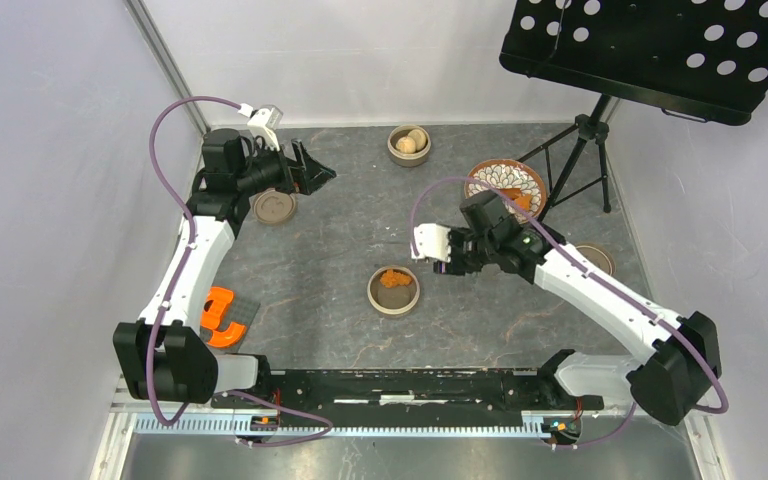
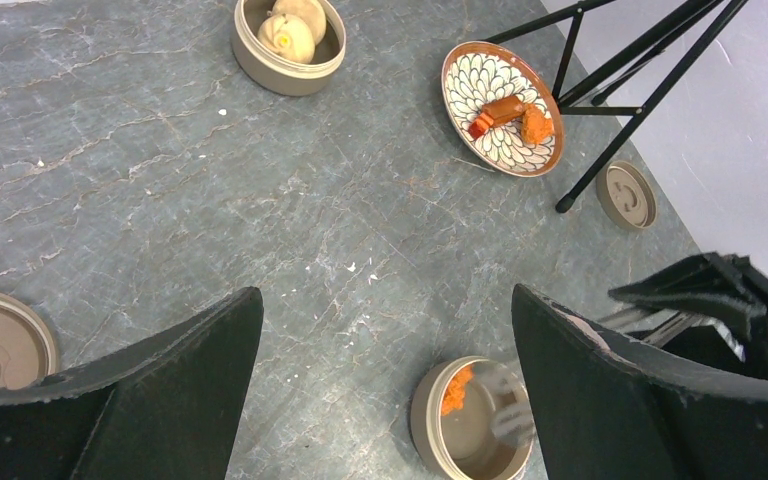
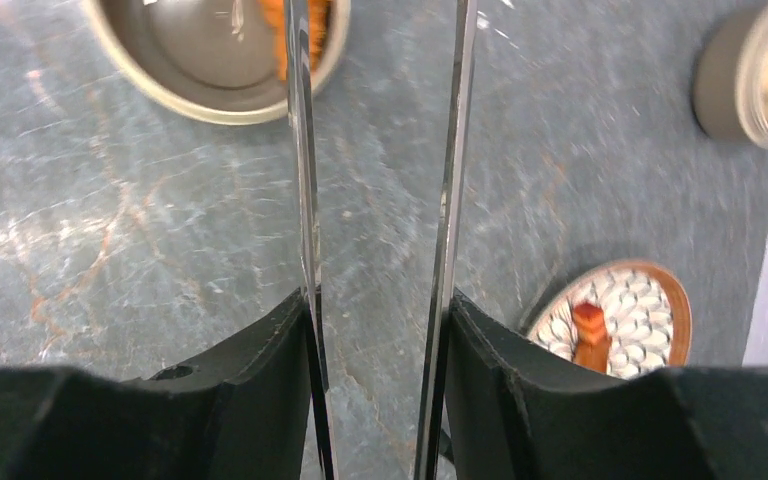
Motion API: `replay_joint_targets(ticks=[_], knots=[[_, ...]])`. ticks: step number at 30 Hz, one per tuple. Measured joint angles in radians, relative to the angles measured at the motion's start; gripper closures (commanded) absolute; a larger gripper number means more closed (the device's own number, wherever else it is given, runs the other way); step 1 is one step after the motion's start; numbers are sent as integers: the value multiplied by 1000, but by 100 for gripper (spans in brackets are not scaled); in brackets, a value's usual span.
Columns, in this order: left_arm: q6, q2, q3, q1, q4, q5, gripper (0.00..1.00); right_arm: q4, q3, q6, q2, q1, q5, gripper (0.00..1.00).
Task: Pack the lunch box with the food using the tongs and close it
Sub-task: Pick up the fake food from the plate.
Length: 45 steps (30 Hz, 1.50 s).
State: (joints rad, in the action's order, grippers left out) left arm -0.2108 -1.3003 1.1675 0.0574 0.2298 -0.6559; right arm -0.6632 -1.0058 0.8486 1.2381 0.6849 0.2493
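My right gripper [image 3: 378, 305] is shut on the tongs [image 3: 303, 180], whose two slim arms stand apart and run forward between the fingers. Their tips reach over a round tan lunch box tier [image 1: 394, 290] at the table's middle, with orange crumbed food [image 1: 394, 278] inside it. In the left wrist view the blurred tong tips [image 2: 505, 400] hang above that tier [image 2: 430, 420]. More orange food [image 1: 518, 200] lies on the patterned plate [image 1: 490, 172]. Pale buns [image 1: 408, 142] fill a second tier [image 1: 393, 155] at the back. My left gripper [image 2: 385, 295] is wide open, holds nothing and sits at the back left [image 1: 310, 170].
One tan lid [image 1: 274, 207] lies below the left gripper; another [image 1: 595, 258] lies at the right, beside the right arm. A black music stand [image 1: 590, 140] occupies the back right corner. An orange and grey object [image 1: 225, 313] rests by the left arm's base. White walls enclose the table.
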Motion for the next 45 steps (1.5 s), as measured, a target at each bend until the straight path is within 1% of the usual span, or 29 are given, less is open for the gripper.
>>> replay_joint_targets(ticks=[6,9,14,16,18,21,25,29,36,39,45], knots=[[0,-8,0,0,-9,-1,0,44,-76,-176,1,-119,-105,50],[-1,-17,0,0,-21,-1,0,68,-89,-268,1,-179,-198,51],[-5,-24,0,0,-33,-3,0,53,-92,-413,25,-271,-365,51],[-11,-27,0,0,-45,-5,0,37,-92,-486,35,-298,-411,54],[-19,-29,0,0,-54,-6,0,30,-88,-537,36,-319,-434,60],[-26,-29,0,1,-64,-8,0,23,-60,-666,35,-326,-481,61],[-34,-31,0,1,-74,-9,0,-13,-17,-833,45,-326,-537,59],[-35,-31,0,1,-76,-9,0,-37,-17,-946,84,-326,-574,59],[-35,-31,-10,1,-90,-8,0,-89,-49,-1053,174,-326,-609,54],[-37,-31,-24,1,-104,-9,0,-127,-94,-1079,224,-326,-630,54],[-43,-30,-61,1,-135,-9,0,-170,-208,-1140,294,-326,-695,50]])
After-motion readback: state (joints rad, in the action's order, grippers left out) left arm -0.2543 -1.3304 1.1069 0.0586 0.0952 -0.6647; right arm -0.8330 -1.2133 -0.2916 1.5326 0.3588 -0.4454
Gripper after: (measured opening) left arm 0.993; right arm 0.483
